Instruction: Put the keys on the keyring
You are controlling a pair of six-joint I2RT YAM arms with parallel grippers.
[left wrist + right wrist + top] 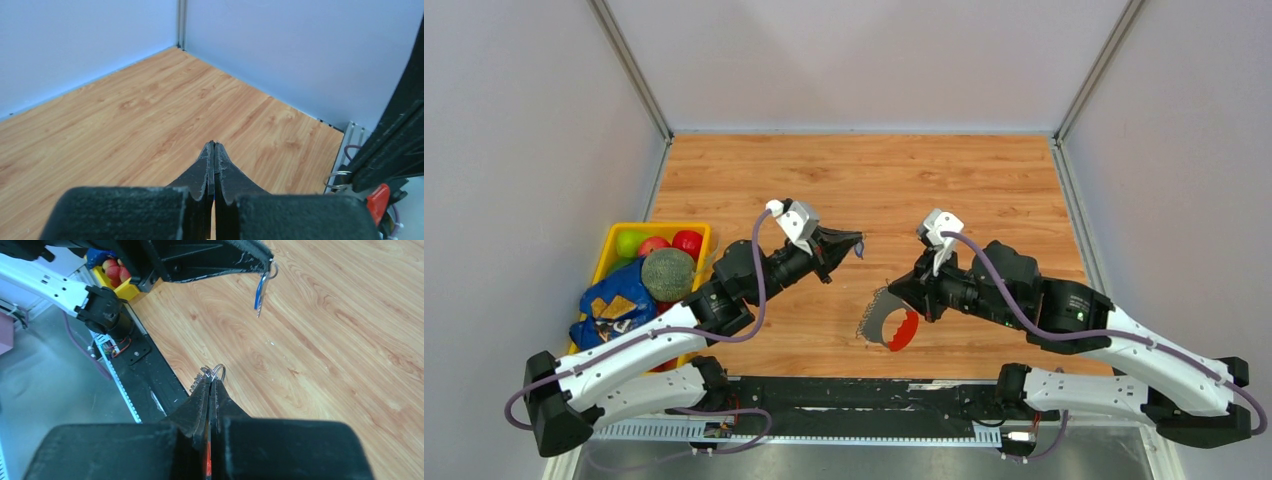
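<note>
Left jaws are clamped on the keys, and we see the small blue tag dangling from their tip with silvery bits beside it, clear of the desk. In the left wrist view the two fingers meet along their whole length (what they pinch sits out of sight beneath them). Right jaws are likewise pressed together, gripping the keyring. Its red loop and grey glittery piece hang below them, towards the near edge of the desk; we cannot tell whether it touches the wood.

From the right wrist we see a small wire ring and a jagged glittery edge poking out past the fingertips, with a sliver of red between them. The left wrist view catches the same red piece at its lower right corner.

The left arm and right arm point their tips towards each other over the middle of the desk, near but apart, the keys farther from the bases than the keyring. At the desk's left edge a yellow bin holds red and green fruit, a netted melon and a blue bag.
</note>
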